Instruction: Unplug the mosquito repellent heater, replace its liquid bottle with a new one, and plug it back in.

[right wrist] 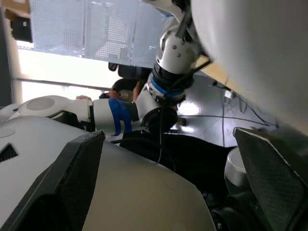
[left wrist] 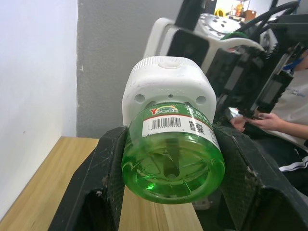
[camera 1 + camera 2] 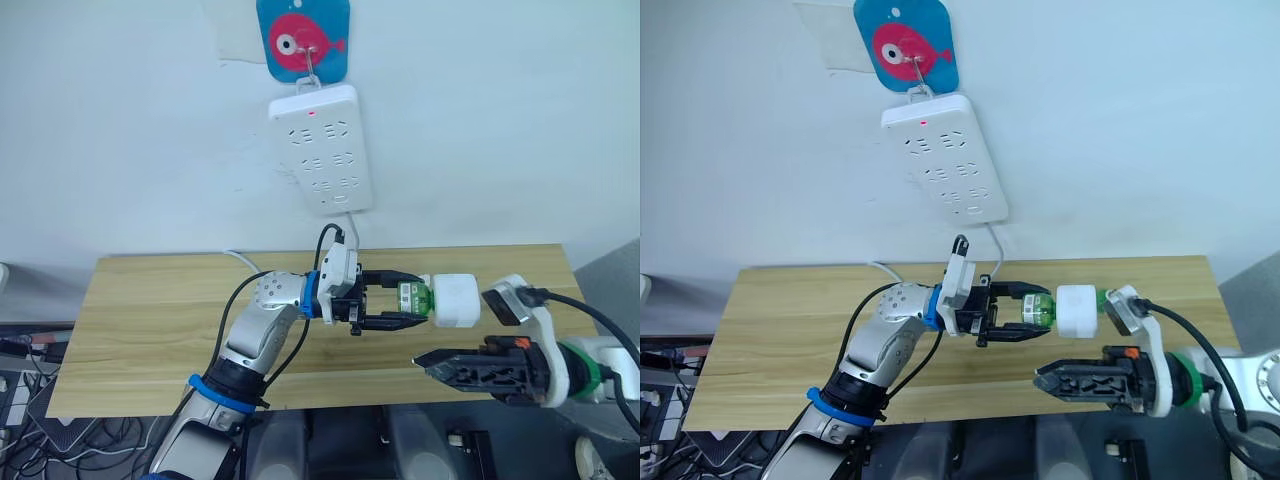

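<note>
The mosquito repellent heater [image 3: 455, 300], a small white rounded unit, hangs in the air over the table's right part, with a green liquid bottle [image 3: 416, 298] fitted into its end. My left gripper [image 3: 418, 300] is shut on that bottle. In the left wrist view both fingers press the sides of the green bottle [image 2: 173, 159], with the heater [image 2: 166, 86] beyond it. My right gripper [image 3: 452, 332] is open wide. Both of its fingers [image 3: 503, 303] lie in front of the heater.
A long white power strip [image 3: 320, 150] with a red light hangs on the wall from a blue fish hook [image 3: 303, 40], its cable dropping behind the wooden table [image 3: 150, 320]. A person's hand [image 2: 264, 122] shows past the heater in the left wrist view.
</note>
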Available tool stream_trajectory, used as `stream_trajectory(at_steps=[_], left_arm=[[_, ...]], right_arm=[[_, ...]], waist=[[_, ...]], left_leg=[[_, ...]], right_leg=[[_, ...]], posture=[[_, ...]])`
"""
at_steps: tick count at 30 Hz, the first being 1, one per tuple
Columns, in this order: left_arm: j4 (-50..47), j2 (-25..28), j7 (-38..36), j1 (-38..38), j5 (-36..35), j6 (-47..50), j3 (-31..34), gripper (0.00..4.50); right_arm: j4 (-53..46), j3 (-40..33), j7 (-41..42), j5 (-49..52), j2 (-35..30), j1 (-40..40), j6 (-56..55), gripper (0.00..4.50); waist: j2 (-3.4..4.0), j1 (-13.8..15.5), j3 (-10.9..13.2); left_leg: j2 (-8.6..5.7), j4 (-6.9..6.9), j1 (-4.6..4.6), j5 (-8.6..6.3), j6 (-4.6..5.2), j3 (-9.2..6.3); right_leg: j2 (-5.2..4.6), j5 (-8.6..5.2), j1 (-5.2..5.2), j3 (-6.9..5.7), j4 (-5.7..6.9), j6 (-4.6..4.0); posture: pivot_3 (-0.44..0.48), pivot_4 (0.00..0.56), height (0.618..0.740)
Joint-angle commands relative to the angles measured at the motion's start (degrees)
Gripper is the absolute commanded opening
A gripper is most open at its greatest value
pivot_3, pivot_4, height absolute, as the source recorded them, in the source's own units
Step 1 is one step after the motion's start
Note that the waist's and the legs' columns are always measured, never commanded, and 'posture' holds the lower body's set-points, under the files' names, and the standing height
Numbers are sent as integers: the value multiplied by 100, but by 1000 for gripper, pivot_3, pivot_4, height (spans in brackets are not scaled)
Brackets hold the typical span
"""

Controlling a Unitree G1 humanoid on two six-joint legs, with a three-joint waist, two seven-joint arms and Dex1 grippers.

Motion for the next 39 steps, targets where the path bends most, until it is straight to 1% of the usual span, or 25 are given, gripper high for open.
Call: stream_trajectory(at_steps=[1,4,7,8,10,12,16,21,22,26,29,33,37,39], left_arm=[[-54,-42,-67,-60,-50,-137,46,2287],[-23,-52,-81,-100,-51,-145,50,2287],[7,-37,-119,-120,-57,-159,71,2287],[17,-32,-137,-126,-54,-165,74,2287],[26,-26,-165,-136,-52,-167,81,2287],[42,-24,-180,-155,-53,-178,89,2287],[-3,-33,-161,-168,-64,-165,72,2287],[-77,-6,-178,-156,-92,-126,64,2287],[-80,-5,-179,-156,-91,-123,59,2287],[-115,-15,-171,-158,-100,-84,35,2287],[-163,1,-172,-156,-123,-42,38,2287],[-204,7,-180,-136,-134,8,37,2287],[-208,0,-171,-138,-133,33,40,2287],[-155,-42,-40,-179,-136,136,85,2287]], right_arm=[[-449,-748,283,148,-278,766,-298,4476],[-402,-1554,260,148,-522,1461,-209,4476],[315,-2083,-78,148,-654,1539,100,4476],[615,-2211,-297,148,-700,1491,196,4308],[1200,-2434,-400,148,-790,1389,489,3974],[1590,-2458,-486,148,-860,1190,686,3297],[2227,-2056,-737,134,-877,445,776,1899],[2514,-1300,-1088,-171,-504,-612,754,154],[2540,-1190,-1147,-190,-418,-782,773,69],[2569,-621,-1377,-464,278,-1575,780,69],[2425,-436,-1395,-478,582,-1792,884,69],[2195,-304,-1538,-405,850,-1766,912,69],[1942,-293,-1701,-226,971,-1578,902,69],[1694,-309,-1809,44,1008,-1405,831,69]], waist=[[-4,4,2],[-5,-2,2],[-6,-21,2],[-6,-19,2],[-6,-16,3],[-6,-14,3],[-6,-28,3],[-6,-30,3],[-5,-31,2],[-2,-25,1],[0,-14,-1],[0,4,-1],[0,16,-1],[0,17,-1]], left_leg=[[0,1,0,0,0,0],[0,1,2,0,0,2],[0,1,5,0,0,6],[0,2,5,0,0,6],[-1,2,4,0,0,6],[-1,0,3,0,0,7],[1,-1,4,1,-1,8],[2,0,3,1,-1,7],[2,1,3,1,-1,8],[-1,2,3,1,-2,7],[0,2,1,1,-2,5],[1,2,0,1,-2,5],[-1,2,-1,1,-2,5],[-1,2,0,1,-2,5]], right_leg=[[0,0,0,0,0,0],[0,0,1,1,1,1],[1,3,2,5,2,4],[2,3,2,5,2,5],[2,3,2,5,1,5],[1,3,2,5,-2,5],[4,3,2,5,-2,5],[4,3,2,4,-2,5],[4,3,2,4,-2,5],[1,3,1,5,0,5],[1,3,0,4,0,5],[1,3,-1,2,0,5],[-1,3,-1,3,0,5],[-1,3,-1,3,0,5]], posture=[[-92,332,740],[-90,330,740],[-96,328,740],[-96,328,740],[-91,324,740],[-93,324,740],[-92,324,740],[-77,317,740],[-78,316,740],[-65,311,740],[-60,311,740],[-57,308,740],[-58,308,740],[-59,310,740]])
